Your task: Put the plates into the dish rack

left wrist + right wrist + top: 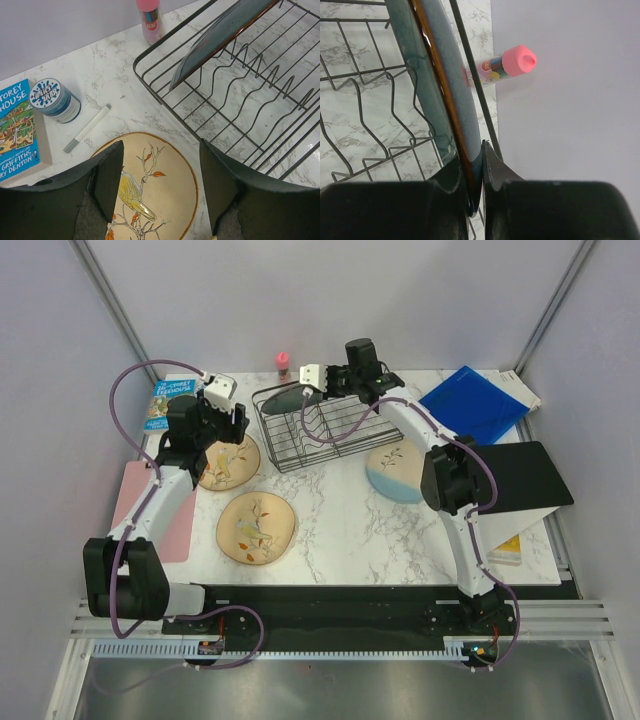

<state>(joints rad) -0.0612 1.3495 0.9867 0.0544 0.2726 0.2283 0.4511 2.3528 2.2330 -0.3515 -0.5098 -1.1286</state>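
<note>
In the far-left end of the dish rack [300, 445], the right gripper [481, 150] is seen clamped on the rim of the dark teal plate [440, 85], which is stood on edge and not yet released. The left gripper [161, 150] is held apart above one tan plate [170, 195]. That plate, the second tan plate [257, 528] and the cream-and-blue plate [392, 475] are left flat on the table [340, 530]. The task is judged about a quarter done.

The tan plate [172, 200] is partly hidden by the left end effector [161, 172] and cropped below.
</note>
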